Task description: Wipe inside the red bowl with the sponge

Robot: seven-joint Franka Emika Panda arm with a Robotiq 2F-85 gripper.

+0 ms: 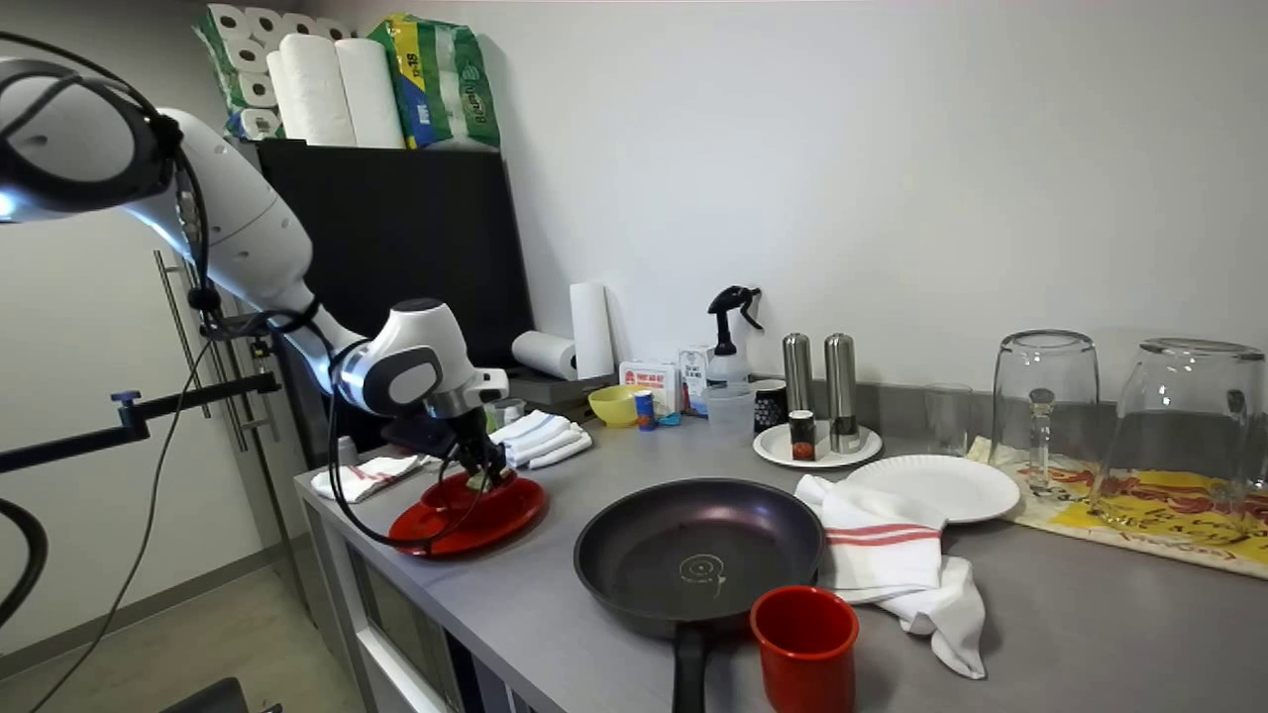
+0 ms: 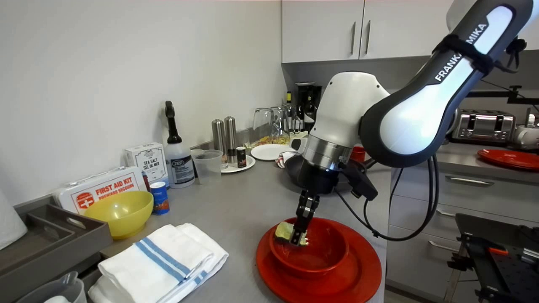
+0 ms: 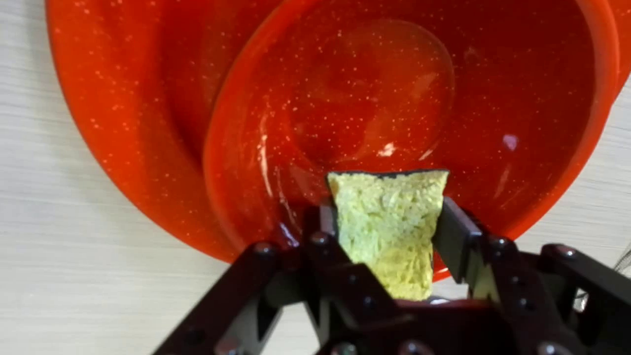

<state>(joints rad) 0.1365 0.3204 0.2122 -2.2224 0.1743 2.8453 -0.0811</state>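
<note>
Sponge [image 3: 389, 234] pinched in the claw [image 3: 392, 227], inside the red bowl [image 3: 374, 93]

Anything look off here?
Yes: the red bowl looks off-centre on the red plate, with more plate showing on one side. Also, a white roll lies on its side beside an upright roll. I see no spill.

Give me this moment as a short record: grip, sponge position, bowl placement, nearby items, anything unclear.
Grip: claw closed on the sponge
Sponge position: over the inside of the red bowl, near its rim
Bowl placement: upright on a wider red plate
Nearby: black frying pan, red cup, yellow bowl, blue-striped towels
Unclear: whether the sponge is touching the bowl
</note>
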